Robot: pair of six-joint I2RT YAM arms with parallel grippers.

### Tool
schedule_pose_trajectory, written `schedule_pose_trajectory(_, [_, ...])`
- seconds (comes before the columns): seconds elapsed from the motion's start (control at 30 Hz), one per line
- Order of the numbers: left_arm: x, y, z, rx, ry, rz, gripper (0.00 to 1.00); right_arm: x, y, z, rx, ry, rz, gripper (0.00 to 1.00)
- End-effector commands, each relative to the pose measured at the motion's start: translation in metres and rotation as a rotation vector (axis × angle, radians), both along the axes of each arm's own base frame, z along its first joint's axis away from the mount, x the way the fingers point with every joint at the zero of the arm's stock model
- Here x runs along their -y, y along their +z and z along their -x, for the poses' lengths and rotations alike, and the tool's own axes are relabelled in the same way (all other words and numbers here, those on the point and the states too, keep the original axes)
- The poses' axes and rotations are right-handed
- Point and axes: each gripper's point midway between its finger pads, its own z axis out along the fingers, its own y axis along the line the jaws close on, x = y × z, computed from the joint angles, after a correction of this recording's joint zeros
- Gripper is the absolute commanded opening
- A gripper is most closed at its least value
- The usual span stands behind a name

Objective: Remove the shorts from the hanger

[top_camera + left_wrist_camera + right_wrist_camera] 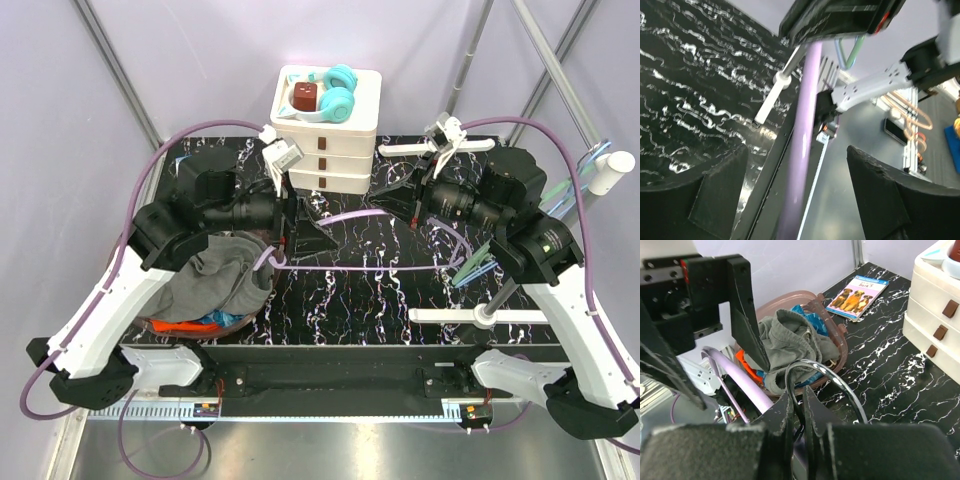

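The dark grey shorts (215,275) lie on top of a pile in a brown basket (243,320) at the left; orange shorts (175,325) and blue patterned shorts (212,319) peek out beneath. In the right wrist view the grey shorts (795,340), orange shorts (746,367) and blue shorts (812,320) show too. A bare purple hanger (370,266) hangs between the arms. My right gripper (395,200) (797,395) is shut on its chrome hook (840,382). My left gripper (300,230) (797,165) is open, its fingers on either side of the purple bar (805,125).
A white drawer unit (330,140) with teal headphones (338,95) stands at the back centre. A white foot of the clothes rack lies at the front right, a green hanger (475,265) under the right arm, the rack's other white foot (435,148) at the back right. A book (857,290) lies beside the basket.
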Motion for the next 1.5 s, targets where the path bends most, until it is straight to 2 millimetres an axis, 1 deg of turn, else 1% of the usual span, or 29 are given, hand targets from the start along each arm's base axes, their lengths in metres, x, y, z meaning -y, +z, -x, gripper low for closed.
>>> schedule_pose_trajectory(0.0, [-0.013,-0.006,0.011,0.058,-0.012,-0.023,0.64,0.001,0.029,0.016,0.054,0.040,-0.069,0.00])
schedule_pose_trajectory(0.1, [-0.016,-0.010,0.014,0.053,-0.009,-0.032,0.33,0.002,0.033,0.018,0.045,0.036,-0.088,0.00])
schedule_pose_trajectory(0.13, [-0.019,-0.011,0.010,0.065,0.018,-0.043,0.07,0.003,0.035,0.017,0.046,0.024,-0.094,0.04])
schedule_pose_trajectory(0.17, [-0.022,-0.011,0.008,0.074,0.040,-0.053,0.00,0.005,0.039,0.016,0.045,0.009,-0.104,0.16])
schedule_pose_trajectory(0.23, [-0.035,-0.002,0.000,0.137,0.124,-0.056,0.00,0.012,0.047,0.013,0.040,-0.049,-0.132,0.42])
schedule_pose_trajectory(0.27, [-0.041,-0.001,-0.003,0.163,0.152,-0.062,0.00,0.016,0.054,0.013,0.045,-0.072,-0.149,0.66])
schedule_pose_trajectory(0.33, [-0.057,0.011,-0.007,0.241,0.226,-0.062,0.00,0.026,0.064,0.010,0.043,-0.141,-0.186,0.82])
schedule_pose_trajectory(0.37, [-0.063,0.013,-0.006,0.261,0.239,-0.069,0.00,0.031,0.069,0.010,0.047,-0.169,-0.201,0.94])
schedule_pose_trajectory(0.4, [-0.067,0.014,-0.006,0.279,0.249,-0.081,0.00,0.036,0.072,0.008,0.040,-0.205,-0.221,1.00])
schedule_pose_trajectory(0.53, [-0.076,0.026,-0.019,0.366,0.308,-0.096,0.00,0.073,0.099,0.011,0.100,-0.377,-0.303,1.00])
schedule_pose_trajectory(0.63, [-0.057,0.042,-0.032,0.421,0.295,-0.027,0.00,0.094,0.117,0.023,0.152,-0.429,-0.345,1.00])
schedule_pose_trajectory(0.67, [-0.047,0.054,-0.043,0.457,0.301,0.019,0.00,0.100,0.122,0.028,0.167,-0.442,-0.357,1.00])
schedule_pose_trajectory(0.7, [-0.039,0.059,-0.047,0.473,0.290,0.044,0.00,0.109,0.121,0.027,0.167,-0.490,-0.355,1.00])
schedule_pose_trajectory(0.8, [-0.008,0.073,-0.067,0.521,0.249,0.103,0.00,0.132,0.127,0.040,0.183,-0.554,-0.371,1.00])
schedule_pose_trajectory(0.83, [-0.002,0.087,-0.070,0.547,0.239,0.132,0.00,0.146,0.131,0.045,0.192,-0.602,-0.391,0.97])
schedule_pose_trajectory(0.87, [0.016,0.081,-0.084,0.543,0.221,0.124,0.00,0.155,0.136,0.051,0.199,-0.628,-0.410,0.94])
schedule_pose_trajectory(0.9, [0.026,0.084,-0.088,0.550,0.201,0.130,0.00,0.168,0.133,0.052,0.188,-0.689,-0.419,0.90])
schedule_pose_trajectory(0.93, [0.032,0.104,-0.086,0.586,0.189,0.165,0.00,0.180,0.138,0.062,0.197,-0.714,-0.449,0.77])
schedule_pose_trajectory(0.97, [0.051,0.094,-0.101,0.572,0.175,0.143,0.00,0.189,0.139,0.067,0.193,-0.741,-0.465,0.69])
schedule_pose_trajectory(1.0, [0.059,0.096,-0.105,0.585,0.164,0.146,0.00,0.198,0.133,0.069,0.177,-0.779,-0.458,0.63])
schedule_pose_trajectory(1.03, [0.066,0.114,-0.102,0.621,0.156,0.189,0.00,0.209,0.138,0.081,0.183,-0.794,-0.482,0.56])
schedule_pose_trajectory(1.07, [0.082,0.105,-0.114,0.616,0.147,0.180,0.00,0.213,0.136,0.084,0.172,-0.808,-0.484,0.44])
schedule_pose_trajectory(1.1, [0.090,0.106,-0.116,0.626,0.139,0.188,0.00,0.218,0.127,0.088,0.152,-0.827,-0.458,0.39])
schedule_pose_trajectory(1.13, [0.096,0.118,-0.116,0.652,0.135,0.224,0.00,0.224,0.129,0.097,0.156,-0.827,-0.469,0.35])
schedule_pose_trajectory(1.17, [0.111,0.108,-0.125,0.642,0.122,0.215,0.00,0.227,0.121,0.100,0.134,-0.836,-0.451,0.27])
schedule_pose_trajectory(1.23, [0.122,0.121,-0.128,0.670,0.116,0.266,0.00,0.235,0.118,0.108,0.123,-0.848,-0.461,0.17])
schedule_pose_trajectory(1.27, [0.134,0.113,-0.135,0.659,0.105,0.268,0.00,0.237,0.112,0.111,0.099,-0.857,-0.464,0.08])
schedule_pose_trajectory(1.3, [0.137,0.123,-0.133,0.661,0.095,0.303,0.00,0.241,0.110,0.113,0.088,-0.868,-0.474,0.05])
schedule_pose_trajectory(1.47, [0.187,0.113,-0.125,0.672,0.010,0.360,0.00,0.247,0.104,0.125,0.056,-0.862,-0.531,0.00])
